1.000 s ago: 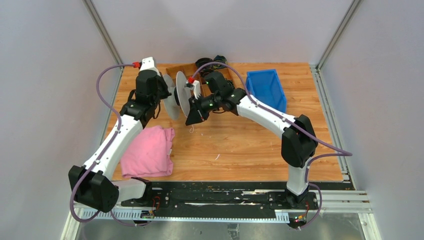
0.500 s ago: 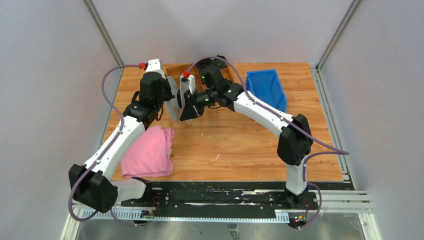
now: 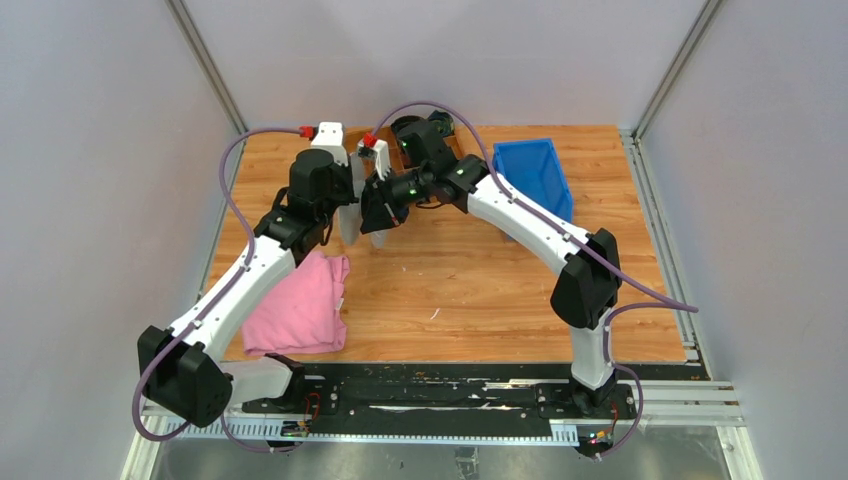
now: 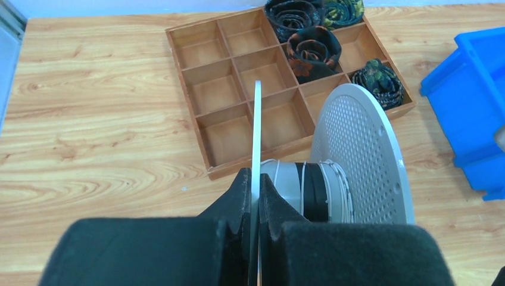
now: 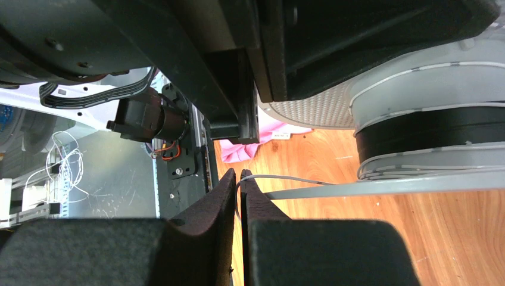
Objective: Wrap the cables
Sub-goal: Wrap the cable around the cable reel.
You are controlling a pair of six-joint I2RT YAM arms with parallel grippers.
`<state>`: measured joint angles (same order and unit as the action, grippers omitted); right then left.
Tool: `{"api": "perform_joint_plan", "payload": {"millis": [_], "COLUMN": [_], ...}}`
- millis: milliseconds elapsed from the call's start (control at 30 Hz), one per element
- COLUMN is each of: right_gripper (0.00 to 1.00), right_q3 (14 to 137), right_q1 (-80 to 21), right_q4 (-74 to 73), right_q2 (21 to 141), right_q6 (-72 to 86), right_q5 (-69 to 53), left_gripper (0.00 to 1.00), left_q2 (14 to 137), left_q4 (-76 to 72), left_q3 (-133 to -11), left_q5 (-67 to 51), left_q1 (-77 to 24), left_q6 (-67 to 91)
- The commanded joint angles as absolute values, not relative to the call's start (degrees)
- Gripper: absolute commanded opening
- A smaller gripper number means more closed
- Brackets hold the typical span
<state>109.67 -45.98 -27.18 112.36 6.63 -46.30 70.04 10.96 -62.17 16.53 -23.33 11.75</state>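
Two arms over one wooden desk [image 3: 480, 280], wrists meeting at the far left-centre. One spool [image 4: 357, 155] between them: two round grey discs, one seen edge-on and one perforated, joined by a grey and black core.

Left hand [image 4: 255, 177] pressed together on the rim of the edge-on disc, one finger on each face. Right hand [image 5: 237, 176] just beside the spool, fingers almost touching, pinching the cable [image 5: 286, 177] at the tips.

One cable, thin and white-grey. Several turns lie round the spool core. A free stretch runs from the disc edge to the right hand and bends down between its fingers.

Beyond the spool, one wooden tray [image 4: 202, 44] flat on the desk. Small square compartments, three rows of four as far as can be counted, with part hidden behind the perforated disc. Four dark patterned rolls [image 4: 314, 50] in it, one per compartment, all in the right half.

One blue bin [image 3: 532, 175] at the far right of the desk, apart from the tray. One pink cloth [image 3: 298, 305], folded, on the near left of the desk beside the left arm.
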Motion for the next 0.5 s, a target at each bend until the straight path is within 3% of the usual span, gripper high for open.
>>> {"api": "perform_joint_plan", "payload": {"millis": [0, 467], "right_gripper": [0.06, 0.10], "right_q3": [112.9, 112.7], "right_q1": [-46.8, -45.9], "right_q4": [-30.0, -30.1], "right_q2": [112.4, 111.5], "right_q6": [3.8, 3.5], "right_q5": [-46.1, -47.7], "left_gripper": [0.00, 0.00], "left_q2": [68.3, 67.0], "left_q4": [5.4, 4.8], "left_q3": [-61.2, -59.8], "left_q5": [15.1, 11.3], "left_q1": [-24.3, -24.4], "left_q6": [7.2, 5.9]}}
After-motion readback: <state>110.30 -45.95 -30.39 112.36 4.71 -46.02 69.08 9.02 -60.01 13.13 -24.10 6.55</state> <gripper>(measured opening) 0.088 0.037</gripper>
